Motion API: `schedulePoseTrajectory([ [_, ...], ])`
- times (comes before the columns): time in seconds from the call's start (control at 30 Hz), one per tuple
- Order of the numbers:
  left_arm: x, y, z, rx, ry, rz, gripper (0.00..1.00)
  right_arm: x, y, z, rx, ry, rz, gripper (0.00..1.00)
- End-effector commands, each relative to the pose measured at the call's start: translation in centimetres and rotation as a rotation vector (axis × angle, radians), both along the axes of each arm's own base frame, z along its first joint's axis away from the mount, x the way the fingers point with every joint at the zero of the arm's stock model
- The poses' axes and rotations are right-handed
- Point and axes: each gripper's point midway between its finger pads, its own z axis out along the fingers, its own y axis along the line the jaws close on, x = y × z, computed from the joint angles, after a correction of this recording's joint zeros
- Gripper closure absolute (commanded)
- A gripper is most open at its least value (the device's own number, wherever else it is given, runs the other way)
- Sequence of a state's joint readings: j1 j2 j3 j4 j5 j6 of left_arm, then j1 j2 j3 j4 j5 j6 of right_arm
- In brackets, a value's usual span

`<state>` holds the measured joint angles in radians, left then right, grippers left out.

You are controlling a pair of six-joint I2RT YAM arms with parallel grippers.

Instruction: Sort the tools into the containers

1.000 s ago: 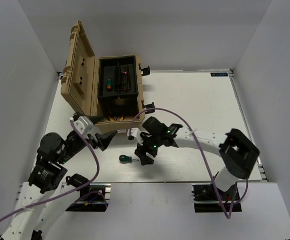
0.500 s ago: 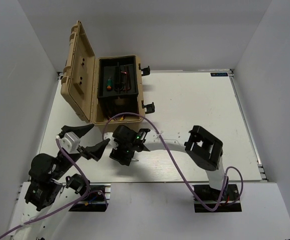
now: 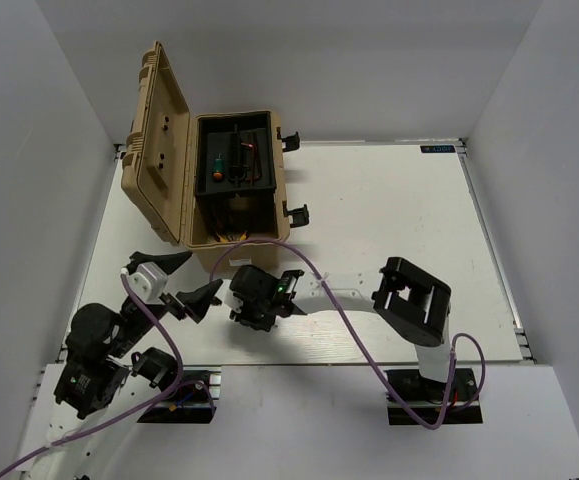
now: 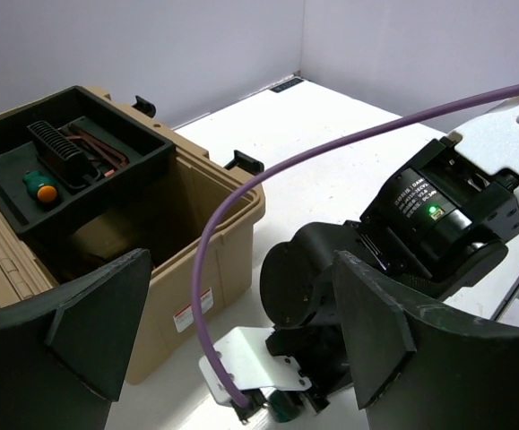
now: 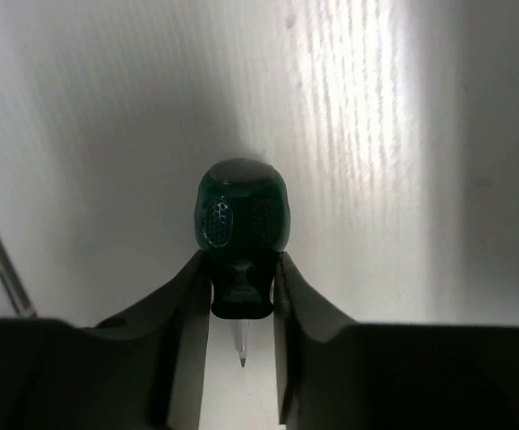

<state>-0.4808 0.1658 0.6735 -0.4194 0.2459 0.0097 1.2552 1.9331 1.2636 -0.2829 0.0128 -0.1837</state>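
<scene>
A stubby green-handled screwdriver (image 5: 239, 215) lies on the white table, blade pointing back toward the wrist camera. My right gripper (image 5: 241, 264) is shut on its dark collar, one finger on each side. In the top view that gripper (image 3: 254, 318) points down at the table near the front, hiding the tool. The left wrist view shows a bit of green handle (image 4: 284, 410) under it. My left gripper (image 3: 184, 282) hangs open and holds nothing, just left of the right one. A second green screwdriver (image 3: 216, 163) lies in the case's black tray.
The tan tool case (image 3: 281, 200) stands open at the back left, lid (image 3: 157, 140) raised to the left. Its black tray (image 4: 116, 148) holds dark tools. A purple cable (image 4: 241, 197) loops over the right wrist. White walls enclose the table (image 3: 389, 210).
My right gripper came left over the screwdriver, went down and shut on it. The left arm drew back toward the front left and stayed open.
</scene>
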Motion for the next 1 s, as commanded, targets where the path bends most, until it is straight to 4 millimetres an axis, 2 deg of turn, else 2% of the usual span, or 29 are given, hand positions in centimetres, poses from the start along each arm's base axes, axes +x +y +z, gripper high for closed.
schedulePoseTrajectory([
  [0.0,0.2,0.5,-0.1,-0.010,0.007,0.030,0.08,-2.3,-1.6,0.6,-0.039,0.103,0.083,1.00],
  [0.03,-0.1,0.6,0.1,-0.018,-0.008,0.030,0.08,-3.3,-2.3,2.0,-0.049,0.142,0.119,1.00],
  [0.07,-0.2,0.9,0.3,-0.024,-0.016,0.041,0.08,-5.4,-0.6,4.8,0.032,0.237,0.244,1.00],
  [0.1,-0.4,1.2,0.6,-0.039,-0.040,0.053,0.08,-6.6,-1.8,5.8,0.000,0.294,0.282,1.00],
  [0.13,-0.4,1.2,0.2,-0.039,-0.040,0.053,0.08,-8.2,-1.7,8.3,0.058,0.350,0.351,1.00],
  [0.17,-0.5,1.7,0.9,-0.059,-0.067,0.075,0.07,-8.4,-1.8,11.1,0.067,0.367,0.374,1.00],
  [0.2,-0.9,2.0,1.2,-0.076,-0.097,0.075,0.06,-8.4,-1.9,12.5,0.087,0.379,0.384,1.00],
  [0.23,-0.9,2.2,1.1,-0.090,-0.097,0.089,0.06,-8.1,-2.1,15.1,0.105,0.381,0.380,1.00],
  [0.27,-1.3,2.7,1.5,-0.111,-0.127,0.104,0.04,-6.8,-1.5,17.5,0.154,0.334,0.366,1.00],
  [0.3,-1.3,2.7,1.8,-0.117,-0.138,0.104,0.04,-6.4,-1.3,18.4,0.161,0.311,0.358,1.00],
  [0.33,-1.7,2.9,1.8,-0.128,-0.155,0.103,0.02,-4.4,-1.3,19.9,0.176,0.257,0.312,1.00],
  [0.4,-2.0,3.1,2.1,-0.142,-0.179,0.103,0.02,-2.0,-0.6,22.7,0.229,0.156,0.274,1.00],
  [0.43,-1.9,3.3,2.3,-0.149,-0.186,0.113,0.01,0.2,-0.8,23.3,0.236,0.114,0.221,1.00],
  [0.47,-2.1,3.4,2.4,-0.153,-0.194,0.113,0.01,1.3,-0.3,25.1,0.279,0.066,0.207,1.00],
  [0.53,-2.1,3.4,2.4,-0.153,-0.194,0.113,0.01,5.4,-0.1,25.7,0.290,-0.030,0.100,1.00],
  [0.57,-1.9,3.3,2.2,-0.153,-0.192,0.113,0.01,6.8,0.6,28.2,0.357,-0.087,0.076,1.00],
  [0.63,-1.8,3.2,2.1,-0.153,-0.194,0.113,0.01,11.3,1.6,29.0,0.399,-0.179,-0.013,1.00],
  [0.67,-1.8,3.2,2.1,-0.153,-0.194,0.113,0.01,13.8,2.0,31.5,0.473,-0.250,-0.062,1.00],
  [0.7,-1.5,3.2,2.0,-0.151,-0.185,0.122,0.01,14.6,2.5,31.8,0.498,-0.262,-0.075,1.00],
  [0.73,-1.5,3.2,2.0,-0.151,-0.185,0.122,0.01,16.7,2.6,31.5,0.512,-0.270,-0.118,1.00],
  [0.77,-1.4,3.4,2.0,-0.153,-0.184,0.131,0.01,18.5,4.0,34.2,0.606,-0.334,-0.138,1.00],
  [0.8,-1.2,3.3,1.9,-0.148,-0.176,0.131,0.01,19.8,5.0,33.1,0.615,-0.309,-0.170,1.00],
  [0.83,-1.1,3.4,1.7,-0.146,-0.167,0.142,0.01,20.6,5.5,35.2,0.672,-0.339,-0.181,1.00],
  [0.87,-1.1,3.4,1.7,-0.146,-0.167,0.142,0.01,22.8,6.0,34.9,0.697,-0.355,-0.210,1.00],
  [0.93,-0.8,3.5,1.5,-0.143,-0.158,0.152,0.01,24.8,7.1,38.0,0.823,-0.410,-0.234,1.00],
  [0.97,-0.7,3.7,1.5,-0.146,-0.156,0.164,0.01,25.5,7.4,38.1,0.847,-0.409,-0.235,1.00],
])
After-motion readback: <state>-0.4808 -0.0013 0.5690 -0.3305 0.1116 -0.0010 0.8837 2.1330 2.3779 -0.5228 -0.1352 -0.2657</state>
